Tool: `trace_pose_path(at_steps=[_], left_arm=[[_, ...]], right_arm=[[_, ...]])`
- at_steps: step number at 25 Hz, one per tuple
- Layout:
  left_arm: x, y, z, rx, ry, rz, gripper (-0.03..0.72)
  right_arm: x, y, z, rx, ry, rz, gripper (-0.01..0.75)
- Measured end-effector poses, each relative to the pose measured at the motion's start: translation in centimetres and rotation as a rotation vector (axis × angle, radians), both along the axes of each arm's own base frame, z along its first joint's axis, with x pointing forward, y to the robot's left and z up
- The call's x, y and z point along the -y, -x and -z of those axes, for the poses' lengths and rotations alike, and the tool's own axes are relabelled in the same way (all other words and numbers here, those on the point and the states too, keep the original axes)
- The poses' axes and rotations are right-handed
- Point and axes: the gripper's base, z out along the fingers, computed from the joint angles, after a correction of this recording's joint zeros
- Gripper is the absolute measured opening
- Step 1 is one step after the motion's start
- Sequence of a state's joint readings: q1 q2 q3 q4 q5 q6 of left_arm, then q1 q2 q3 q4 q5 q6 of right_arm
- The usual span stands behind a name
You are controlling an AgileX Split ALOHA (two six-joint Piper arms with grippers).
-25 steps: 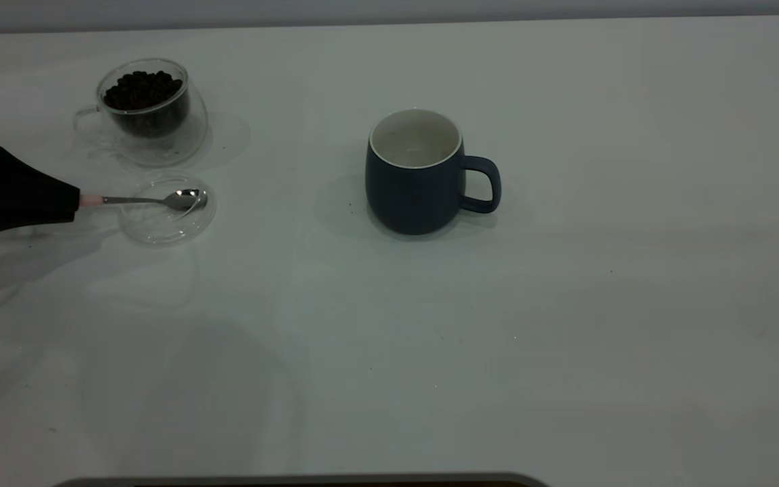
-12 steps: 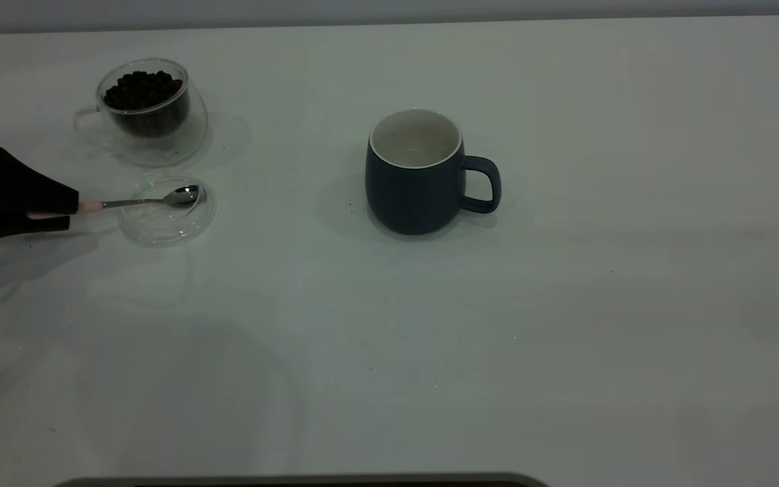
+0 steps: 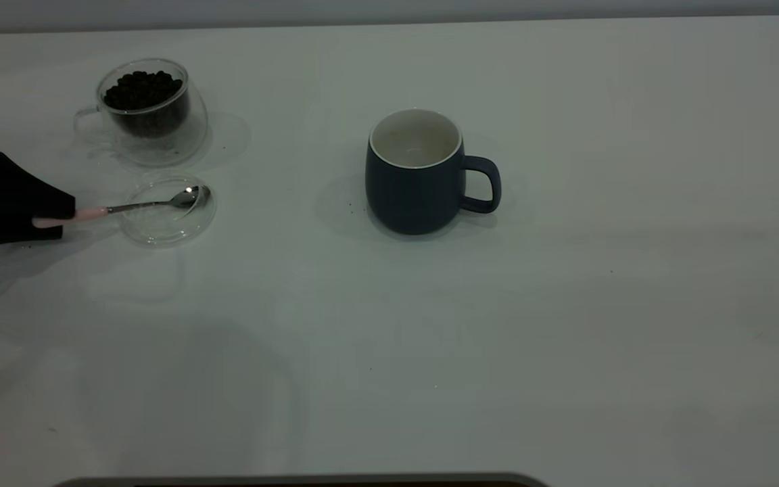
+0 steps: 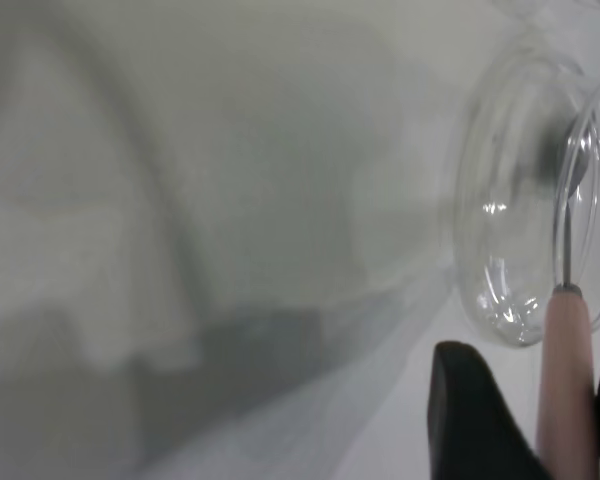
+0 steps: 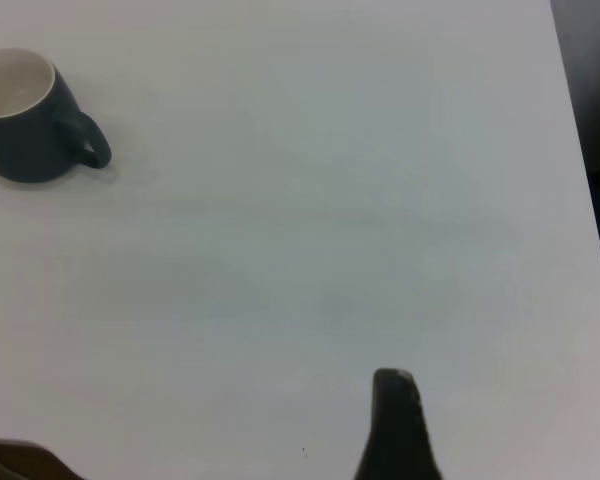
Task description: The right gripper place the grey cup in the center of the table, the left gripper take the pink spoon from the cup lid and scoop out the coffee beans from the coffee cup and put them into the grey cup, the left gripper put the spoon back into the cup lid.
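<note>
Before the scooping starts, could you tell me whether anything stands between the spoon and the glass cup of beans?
Nothing visible does: the pink spoon lies on the cup lid, with only bare table before the coffee cup.

Robot test bench — bare white table, plain wall.

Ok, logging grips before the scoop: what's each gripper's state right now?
Left gripper: opening on the spoon, letting go of its pink handle.
Right gripper: cannot be told; only one fingertip shows.

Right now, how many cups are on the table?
2. The grey cup stands upright near the table's middle, empty as far as I can see. The glass coffee cup, full of beans, stands at the far left, behind the lid.
</note>
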State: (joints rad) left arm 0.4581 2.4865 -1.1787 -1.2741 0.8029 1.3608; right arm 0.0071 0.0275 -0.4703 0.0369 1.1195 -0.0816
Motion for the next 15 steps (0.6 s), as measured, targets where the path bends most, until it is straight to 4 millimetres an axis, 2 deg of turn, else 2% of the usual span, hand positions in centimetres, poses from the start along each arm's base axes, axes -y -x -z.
trace_pose_path(at_steps=[4, 7, 9, 15], left_arm=[[-0.3, -0.7, -0.3, 0.013, -0.006, 0.001, 0.444], [-0.8, -1.5, -1.3, 0.016, -0.018, 0.02, 0.49], [-1.2, -2.0, -2.4, 0.011, -0.04, 0.044, 0.505], [-2.5, -3.2, -8.0, -0.029, -0.154, 0.077, 0.511]], right_arm=[[0.0, 0.0, 0.0, 0.0, 0.0, 0.0, 0.588], [0.0, 0.0, 0.0, 0.0, 0.0, 0.0, 0.588], [0.0, 0.0, 0.0, 0.0, 0.0, 0.0, 0.588], [0.0, 0.0, 0.0, 0.0, 0.0, 0.0, 0.588]])
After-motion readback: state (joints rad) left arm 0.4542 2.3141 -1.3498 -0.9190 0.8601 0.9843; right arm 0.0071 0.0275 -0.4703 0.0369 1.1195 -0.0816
